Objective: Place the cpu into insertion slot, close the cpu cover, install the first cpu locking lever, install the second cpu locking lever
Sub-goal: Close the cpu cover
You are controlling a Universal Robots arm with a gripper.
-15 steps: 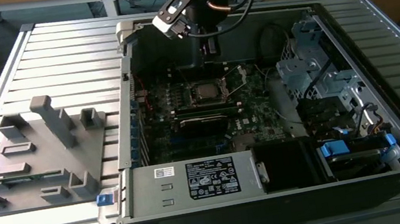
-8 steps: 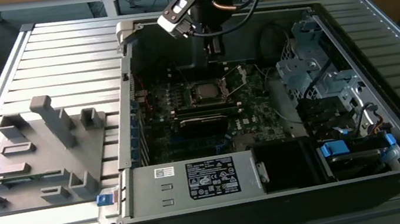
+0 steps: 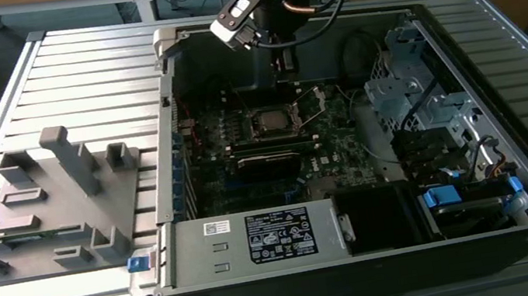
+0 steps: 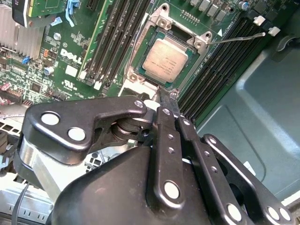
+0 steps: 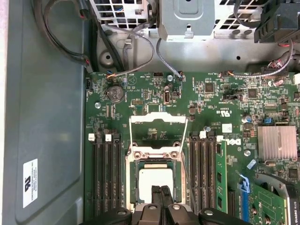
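The cpu (image 4: pixel 165 58) lies flat in the insertion slot (image 4: pixel 197 65) on the green motherboard, its silver-grey top showing (image 5: pixel 152 180) (image 3: pixel 269 121). The cpu cover (image 5: pixel 158 120) stands swung open off the socket, a thin silver frame hinged at one edge (image 3: pixel 312 103). A thin wire locking lever (image 4: pixel 239 38) sticks out free beside the socket (image 5: pixel 186 159). My gripper (image 4: pixel 166 95) hovers just above the cpu's edge, its black fingers pressed together with nothing between them (image 5: pixel 161 191). In the exterior view my gripper (image 3: pixel 281 63) reaches down into the case from the far side.
Black memory slots (image 5: pixel 105 173) flank the socket on both sides (image 5: pixel 206 168). Drive cages (image 3: pixel 417 86) and cables fill the case toward the exterior view's right. The power supply (image 3: pixel 256 239) sits at the near wall. A grey fixture plate (image 3: pixel 52 203) lies outside the case.
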